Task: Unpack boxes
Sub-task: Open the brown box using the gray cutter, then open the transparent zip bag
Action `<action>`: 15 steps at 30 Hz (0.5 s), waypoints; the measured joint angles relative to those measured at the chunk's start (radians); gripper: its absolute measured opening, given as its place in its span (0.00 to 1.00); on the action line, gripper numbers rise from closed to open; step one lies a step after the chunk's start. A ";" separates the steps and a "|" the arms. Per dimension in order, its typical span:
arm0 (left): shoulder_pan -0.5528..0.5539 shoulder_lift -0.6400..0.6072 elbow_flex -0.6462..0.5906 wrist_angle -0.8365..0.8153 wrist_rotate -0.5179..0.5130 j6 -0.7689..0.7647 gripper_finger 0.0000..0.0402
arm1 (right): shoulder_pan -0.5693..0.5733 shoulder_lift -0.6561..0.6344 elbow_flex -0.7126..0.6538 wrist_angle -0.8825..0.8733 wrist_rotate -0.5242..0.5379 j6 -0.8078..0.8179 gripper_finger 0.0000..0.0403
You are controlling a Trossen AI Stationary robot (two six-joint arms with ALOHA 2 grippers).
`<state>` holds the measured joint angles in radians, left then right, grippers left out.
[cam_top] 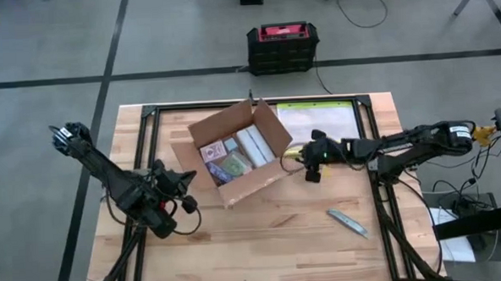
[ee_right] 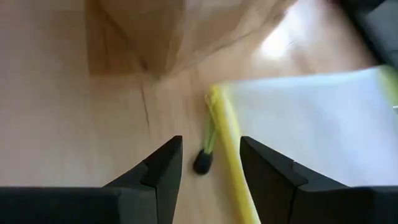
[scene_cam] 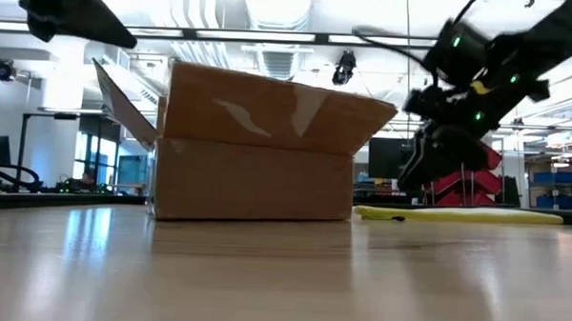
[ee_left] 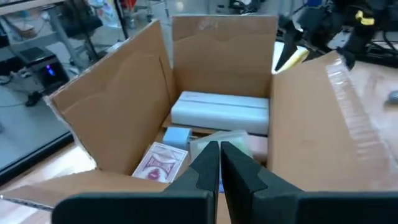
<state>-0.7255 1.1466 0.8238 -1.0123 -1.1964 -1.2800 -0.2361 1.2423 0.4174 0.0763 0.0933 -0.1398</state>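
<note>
Carton (cam_top: 234, 152) sits open btwn your arms; left end effector (ee_left: 219, 163), pinched shut, faces straight in; right end effector (ee_right: 210, 163) parted, empty.

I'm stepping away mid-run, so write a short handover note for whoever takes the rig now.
Left pincer: shut, empty, at the carton's near-left edge.
Right pincer: open, empty, beside the carton's right flap, over the pouch's yellow-green edge.
Carton: mid-table, flaps open.
Done: carton opened.
Left: items inside it to lift out.
</note>
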 joint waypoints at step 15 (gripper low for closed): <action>0.059 -0.021 -0.014 0.138 0.213 0.262 0.00 | -0.111 0.297 0.033 0.338 -0.117 -0.175 0.45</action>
<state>-0.6662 1.1259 0.8098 -0.8744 -0.9836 -1.0176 -0.3466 1.5391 0.4507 0.4140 -0.0242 -0.3149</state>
